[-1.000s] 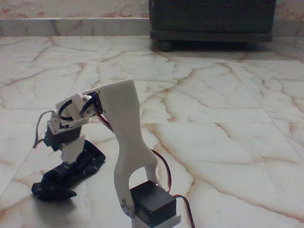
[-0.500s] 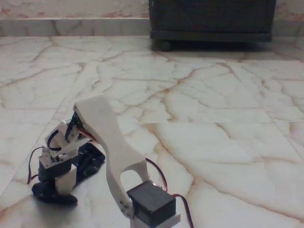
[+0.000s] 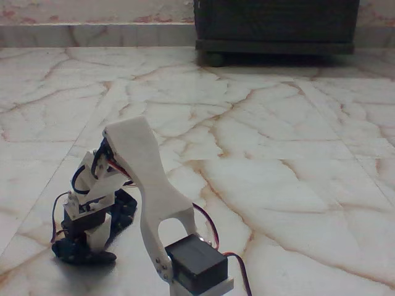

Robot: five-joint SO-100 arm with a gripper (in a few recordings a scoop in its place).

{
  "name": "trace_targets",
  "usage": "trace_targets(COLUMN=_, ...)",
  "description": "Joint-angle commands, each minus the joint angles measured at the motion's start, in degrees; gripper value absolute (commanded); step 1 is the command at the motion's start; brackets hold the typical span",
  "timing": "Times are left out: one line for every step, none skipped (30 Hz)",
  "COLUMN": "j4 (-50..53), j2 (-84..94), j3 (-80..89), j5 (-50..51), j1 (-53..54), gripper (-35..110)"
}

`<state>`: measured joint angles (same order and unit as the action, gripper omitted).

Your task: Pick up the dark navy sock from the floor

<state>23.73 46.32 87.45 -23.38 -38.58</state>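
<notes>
One gripper (image 3: 92,240) is seen in the fixed view, lowered onto the dark navy sock (image 3: 99,237) at the lower left of the picture. How far its jaws are parted cannot be told, since the white wrist housing and black servo block hide the fingertips, and whether any fabric is held cannot be made out either. The sock is seen as a dark crumpled mass lying on the floor (image 3: 278,160), partly under and behind the gripper, one end reaching toward the lower left, the rest running back toward the white arm link. The grasping step is judged to be in hand, the lift not yet begun. For the next move, a straight rise clear of the tiles would be called for. A dark cabinet (image 3: 274,24) stands well apart at the back.
</notes>
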Motion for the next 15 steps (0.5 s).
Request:
trace_targets(j4=-3.08, j2=8.88, j3=5.89, j5=-4.39, j1=2.37, gripper=0)
trace_targets(j4=-3.08, j2=11.07, j3=7.65, j5=-5.80, j1=3.16, gripper=0)
trace_targets(j4=-3.08, j2=13.10, j3=9.05, j5=-7.73, j1=3.60, gripper=0)
trace_targets(j4=-3.16, j2=15.56, j3=10.90, j5=-9.84, j1=4.22, gripper=0)
trace_targets(j4=-3.34, j2=17.75, j3=12.39, j5=-11.69, j1=5.01, gripper=0)
trace_targets(j4=-3.43, j2=20.30, j3=13.62, j5=-13.89, j1=6.06, gripper=0)
trace_targets(j4=-3.34, j2=23.12, j3=14.77, j5=-15.91, j1=7.21, gripper=0)
trace_targets(j4=-1.32, j2=26.46, j3=15.64, j5=-17.58, j1=8.26, gripper=0)
trace_targets(j4=-0.70, j2=29.62, j3=17.67, j5=-19.78, j1=9.05, gripper=0)
trace_targets(j4=0.26, j2=32.87, j3=19.78, j5=-21.88, j1=10.46, gripper=0)
trace_targets(j4=0.44, j2=36.47, j3=22.94, j5=-24.43, j1=11.95, gripper=0)
trace_targets(j4=0.35, j2=39.90, j3=25.66, j5=-26.63, j1=13.36, gripper=0)
trace_targets(j4=0.00, j2=43.15, j3=28.56, j5=-29.18, j1=14.85, gripper=0)
trace_targets(j4=0.09, j2=45.53, j3=30.32, j5=-30.94, j1=16.52, gripper=0)
trace_targets(j4=-0.26, j2=47.90, j3=32.43, j5=-33.22, j1=18.19, gripper=0)
